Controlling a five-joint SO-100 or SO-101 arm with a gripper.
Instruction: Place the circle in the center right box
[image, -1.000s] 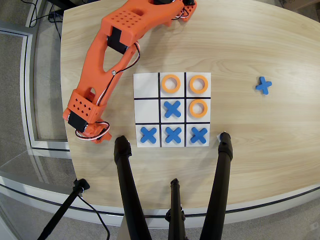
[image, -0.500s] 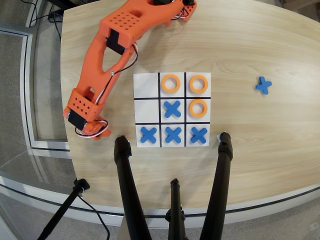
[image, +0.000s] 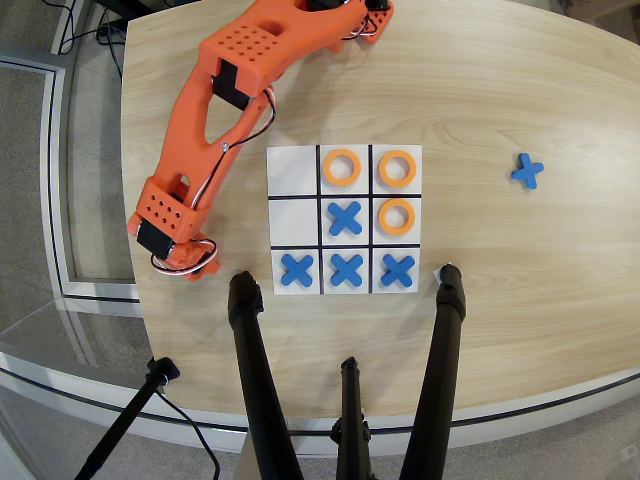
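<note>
In the overhead view, our hand (image: 195, 265) rests low at the worktop's (image: 520, 280) left side, just off the grid board's (image: 292, 165) lower-left corner. Its fingers are tucked under the orange arm (image: 215, 120), so we cannot tell whether they are spread or pinching. A sliver of orange beneath the tip may be the circle (image: 207, 268), but we cannot confirm it. The center left box, blank, lies toward two o'clock from our hand, nearby. Three orange rings (image: 397, 216) and four blue crosses (image: 345, 218) fill other cells; a spare cross (image: 527, 171) sits well apart at three o'clock. Compared with a second earlier, our hand has shifted slightly toward twelve o'clock.
</note>
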